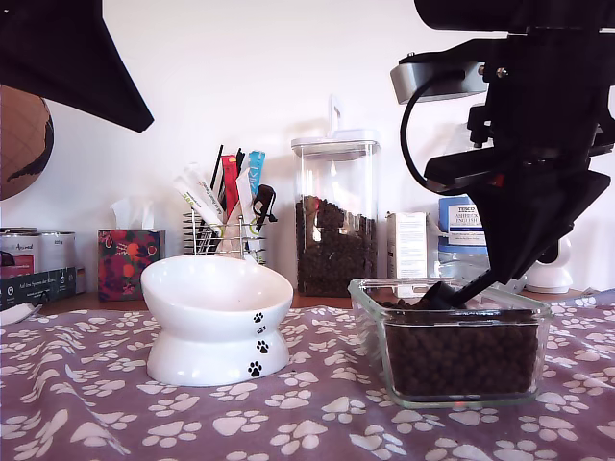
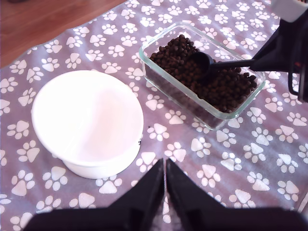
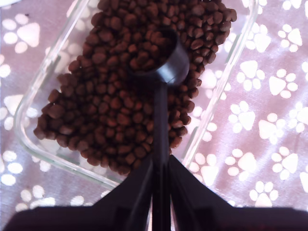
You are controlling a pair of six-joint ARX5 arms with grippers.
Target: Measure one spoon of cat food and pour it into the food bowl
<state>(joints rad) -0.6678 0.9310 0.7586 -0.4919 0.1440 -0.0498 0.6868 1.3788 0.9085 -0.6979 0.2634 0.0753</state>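
Little can be read. A blue-and-white-labelled water bottle (image 1: pixel 464 223) behind the glass dish, at three o'clock in the exterior view, carries the word "TESCO" with smaller lines under it too blurred to make out. A dark box (image 1: pixel 36 284) at nine o'clock bears pale script, unreadable. The white carton (image 1: pixel 407 244) beside the canister shows only illegible print.

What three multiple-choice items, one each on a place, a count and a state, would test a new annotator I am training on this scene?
1. Where is the spoon head?
A in the glass dish of cat food
B in the food bowl
C on the cloth

2. How many paw prints show on the food bowl in the exterior view?
A one
B three
C five

3. What is in the food bowl?
A kibble
B water
C nothing

Key: 1 A, the head sits among the kibble, held by my second gripper. 2 B, three black prints show. 3 C, its inside is bare white.
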